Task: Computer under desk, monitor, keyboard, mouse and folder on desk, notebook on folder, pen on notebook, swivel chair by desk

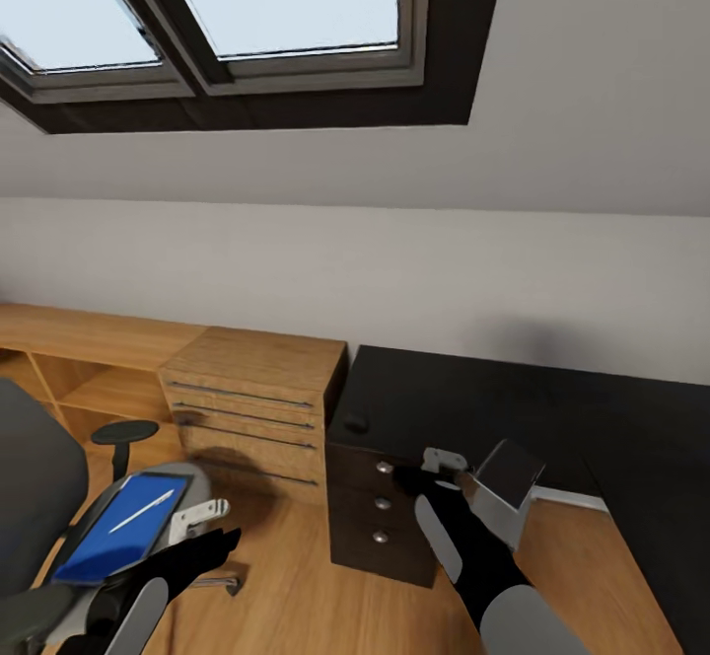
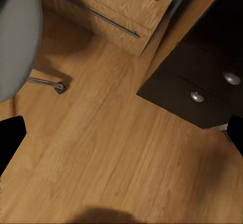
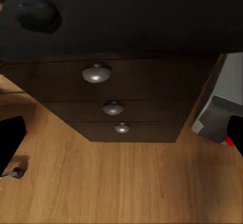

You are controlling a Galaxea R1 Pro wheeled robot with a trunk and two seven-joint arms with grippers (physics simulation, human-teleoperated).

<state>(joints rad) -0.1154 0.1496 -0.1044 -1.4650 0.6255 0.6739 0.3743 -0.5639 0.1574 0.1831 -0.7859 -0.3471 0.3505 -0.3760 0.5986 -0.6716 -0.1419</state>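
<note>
1. The folder [image 1: 123, 527] lay on the swivel chair [image 1: 39, 497] at 8 o'clock in the head view, with the pen [image 1: 141, 511] on top of it.
2. The mouse [image 1: 356, 424] sat on the desk [image 1: 513, 408] near its left end, above the drawers [image 1: 380, 507].
3. The computer [image 1: 505, 490] stood on the floor beside the drawers, at 5 o'clock.
4. The left gripper [image 1: 202, 517] and the right gripper [image 1: 439, 463] both hung with jaws wide and held nothing.

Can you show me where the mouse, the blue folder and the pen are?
mouse [image 1: 356, 424]: head view, middle of its black rounded back.
folder [image 1: 113, 537]: head view, bare blue cover below the pen.
pen [image 1: 141, 511]: head view, middle of the white barrel.
</note>
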